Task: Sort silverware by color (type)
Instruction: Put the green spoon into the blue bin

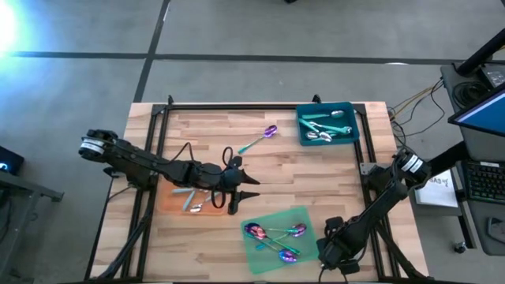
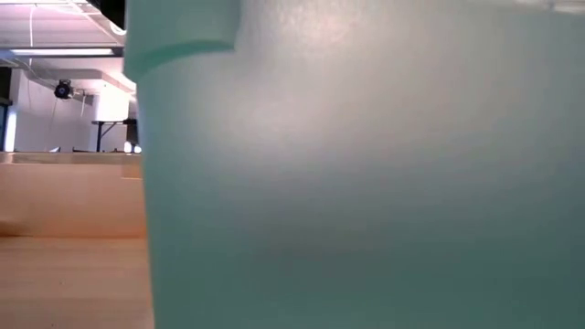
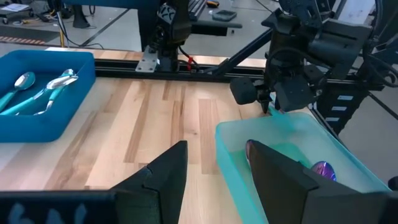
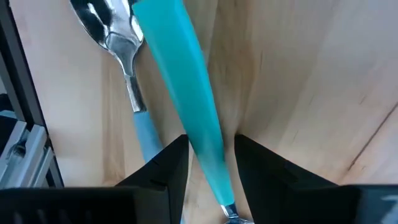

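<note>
A lone spoon point(image 1: 261, 140) with an iridescent purple head and a teal handle lies on the bare wooden table point(image 1: 197, 134) near its far edge. Its long axis runs diagonally, with the head toward the teal bin point(image 1: 353, 122) in the far right corner and the handle toward the table's middle. It lies apart from the left gripper point(image 1: 246, 188), which hovers at mid-table nearer the front, its fingers point(image 3: 163, 174) spread with nothing between them, facing the green bin point(image 3: 231, 134). That one green bin sits at the front edge and carries about four purple-headed spoons point(image 1: 276, 237) with crossed handles. The one orange mat point(image 1: 170, 203), at the front left under the left arm, shows about three silver utensils point(image 1: 193, 207) with pale handles; the arm hides the rest of the mat. The teal bin holds about three silver spoons point(image 1: 327, 130) with teal handles. The right gripper point(image 1: 331, 252) is low at the green bin's front right corner. In its wrist view a teal-handled utensil point(image 4: 186, 87) runs lengthwise through it, its metal neck at the gripper end, beside a silver spoon point(image 4: 115, 34) with a pale blue handle. It is not yet clamped.
</note>
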Tool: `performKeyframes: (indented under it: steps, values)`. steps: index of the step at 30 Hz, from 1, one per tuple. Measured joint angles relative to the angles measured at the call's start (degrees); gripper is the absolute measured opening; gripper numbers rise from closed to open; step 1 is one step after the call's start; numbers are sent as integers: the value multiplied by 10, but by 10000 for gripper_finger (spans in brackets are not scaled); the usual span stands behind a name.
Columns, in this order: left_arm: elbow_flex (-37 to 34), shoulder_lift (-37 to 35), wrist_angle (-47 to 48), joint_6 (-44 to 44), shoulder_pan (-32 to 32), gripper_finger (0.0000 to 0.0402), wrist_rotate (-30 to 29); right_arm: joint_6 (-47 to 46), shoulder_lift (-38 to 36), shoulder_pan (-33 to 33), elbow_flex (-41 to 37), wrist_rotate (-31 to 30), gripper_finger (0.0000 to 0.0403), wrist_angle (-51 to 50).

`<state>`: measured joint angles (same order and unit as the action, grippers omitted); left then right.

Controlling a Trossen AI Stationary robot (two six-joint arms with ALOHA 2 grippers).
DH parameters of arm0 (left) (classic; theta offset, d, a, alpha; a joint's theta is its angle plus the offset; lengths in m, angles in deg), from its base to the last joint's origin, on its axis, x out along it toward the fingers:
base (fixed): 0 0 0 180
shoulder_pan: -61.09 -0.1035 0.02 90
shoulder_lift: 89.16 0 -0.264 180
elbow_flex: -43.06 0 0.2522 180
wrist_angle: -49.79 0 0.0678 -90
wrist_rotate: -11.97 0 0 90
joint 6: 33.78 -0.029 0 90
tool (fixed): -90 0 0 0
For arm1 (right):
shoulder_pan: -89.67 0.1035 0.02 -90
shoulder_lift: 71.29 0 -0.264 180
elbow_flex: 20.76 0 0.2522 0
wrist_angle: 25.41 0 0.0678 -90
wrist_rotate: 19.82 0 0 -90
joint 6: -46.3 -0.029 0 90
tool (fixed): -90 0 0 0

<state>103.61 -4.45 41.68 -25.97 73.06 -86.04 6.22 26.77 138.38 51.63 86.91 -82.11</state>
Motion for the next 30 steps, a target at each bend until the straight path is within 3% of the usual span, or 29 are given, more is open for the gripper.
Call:
performKeyframes:
  steps: [6, 12, 20, 24, 30]
  values:
    - [0, 0, 0, 0, 0, 157, 0, 2, -2, 0, -1, 1, 115, -1]
    - [0, 0, 0, 0, 0, 157, 0, 2, -6, -1, -2, 9, 37, -4]
    - [0, 0, -1, 2, 0, 157, 0, -4, -76, 1, -4, 30, 37, -65]
    - [0, 0, -2, 2, 0, 157, 0, -21, -131, -4, -4, -54, 37, -157]
    - [0, 0, -7, 2, 0, 157, 0, -83, -233, -50, -3, -263, 37, -317]
